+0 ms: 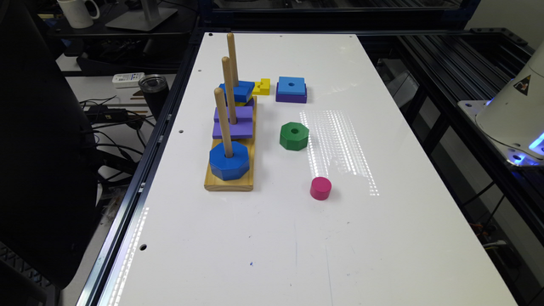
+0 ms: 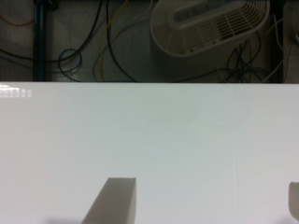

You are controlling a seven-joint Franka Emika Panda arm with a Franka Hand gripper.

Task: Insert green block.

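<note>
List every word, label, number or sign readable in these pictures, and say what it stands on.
No words or numbers can be read.
Robot base: a yellow and black triangular warning sign, its symbol too small to make out.
White remote-like device beside the table: print too blurred to read.

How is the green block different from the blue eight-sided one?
The green block lies loose on the white table; the blue octagon sits on a wooden peg. The green block looks a bit smaller than the blue octagon. Both are eight-sided with a round centre hole.
</note>
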